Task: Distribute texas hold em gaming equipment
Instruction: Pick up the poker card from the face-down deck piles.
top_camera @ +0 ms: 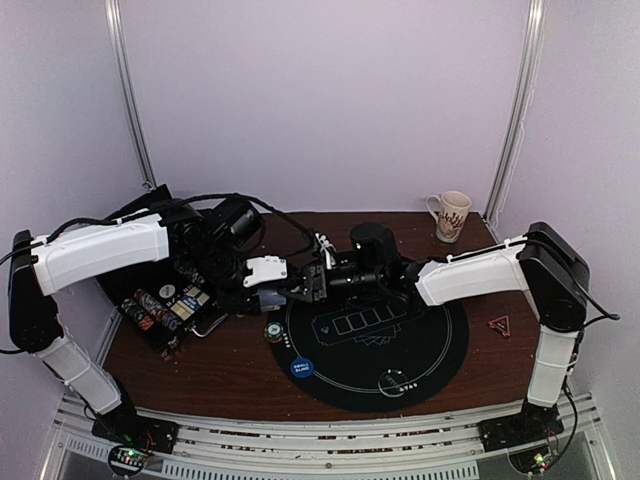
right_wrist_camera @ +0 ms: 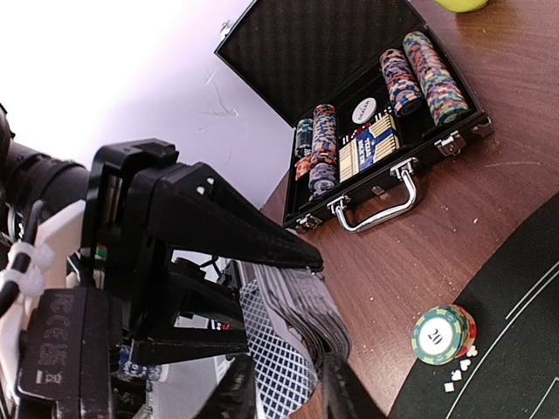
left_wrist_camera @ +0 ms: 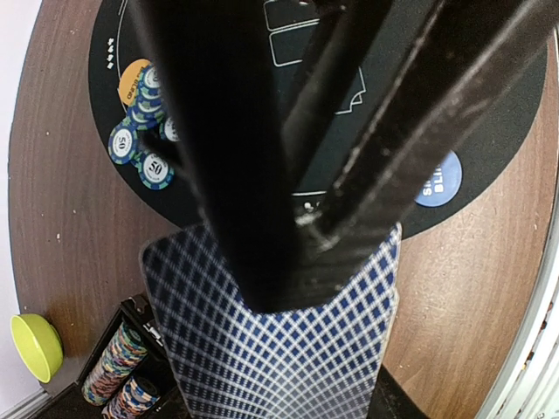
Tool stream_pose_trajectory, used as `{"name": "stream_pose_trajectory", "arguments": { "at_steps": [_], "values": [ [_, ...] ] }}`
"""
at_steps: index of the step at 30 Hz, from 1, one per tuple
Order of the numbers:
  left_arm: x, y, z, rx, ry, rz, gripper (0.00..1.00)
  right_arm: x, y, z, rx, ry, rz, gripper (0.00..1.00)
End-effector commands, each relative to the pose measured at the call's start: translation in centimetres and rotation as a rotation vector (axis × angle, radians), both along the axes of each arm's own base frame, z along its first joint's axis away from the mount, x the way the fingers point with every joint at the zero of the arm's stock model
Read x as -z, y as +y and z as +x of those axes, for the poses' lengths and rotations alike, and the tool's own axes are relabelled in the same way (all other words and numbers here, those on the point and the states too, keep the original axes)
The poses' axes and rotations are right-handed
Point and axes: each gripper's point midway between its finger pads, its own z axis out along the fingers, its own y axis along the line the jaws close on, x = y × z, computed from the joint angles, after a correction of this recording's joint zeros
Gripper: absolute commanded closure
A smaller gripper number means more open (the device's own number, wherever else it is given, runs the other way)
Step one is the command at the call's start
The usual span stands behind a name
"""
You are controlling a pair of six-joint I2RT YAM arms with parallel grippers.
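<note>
A deck of blue-lattice-backed playing cards [left_wrist_camera: 271, 349] [right_wrist_camera: 306, 349] hangs above the table's left-centre, with my left gripper [top_camera: 281, 291] [right_wrist_camera: 288, 297] shut on it. My right gripper [top_camera: 312, 284] [right_wrist_camera: 288, 384] meets it end-on. Its fingers [right_wrist_camera: 238, 393] stand on either side of the deck's free end, with a card back showing between them. Whether they press on the cards is unclear. A green chip stack [top_camera: 273, 331] [right_wrist_camera: 444, 333] sits at the mat's edge. More chips [left_wrist_camera: 144, 148] [top_camera: 398, 383] lie beside an orange button [left_wrist_camera: 133, 77]. A blue button [top_camera: 301, 367] [left_wrist_camera: 437, 179] lies on the mat.
The round black mat [top_camera: 430, 340] covers the table's middle. An open black case [top_camera: 170, 305] [right_wrist_camera: 384, 131] of chip rows stands at the left. A patterned mug [top_camera: 452, 215] is at the back right, a green bowl [left_wrist_camera: 35, 345] near the case.
</note>
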Motion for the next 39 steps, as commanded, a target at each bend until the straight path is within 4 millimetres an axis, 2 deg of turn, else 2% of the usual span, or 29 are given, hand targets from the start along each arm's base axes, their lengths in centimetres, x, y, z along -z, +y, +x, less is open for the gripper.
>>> {"name": "stream_pose_trajectory", "arguments": {
  "at_steps": [1,4,8,27,35,39],
  "values": [
    [-0.4,-0.1,0.4,-0.014,-0.013,-0.022,0.52,-0.6,0.7,-0.2,-0.027,-0.020,0.014,0.77],
    [-0.4,-0.1,0.4,-0.013,-0.014,-0.021,0.52,-0.6,0.7,-0.1,-0.023,-0.022,0.014,0.85],
    [-0.3,0.0,0.3,-0.011,-0.012,-0.021,0.52,-0.6,0.6,-0.1,-0.017,-0.027,0.003,1.00],
    [0.2,0.4,0.0,-0.010,-0.004,-0.007,0.52,-3.0,-4.7,0.3,0.019,-0.056,-0.033,1.00],
    [0.1,0.7,0.2,-0.018,-0.013,-0.006,0.52,-4.4,-8.4,2.0,0.083,-0.016,-0.007,1.00],
    [-0.1,0.7,0.1,-0.018,-0.013,-0.013,0.52,-3.8,-12.4,5.1,0.232,0.021,-0.040,1.00]
  ]
}}
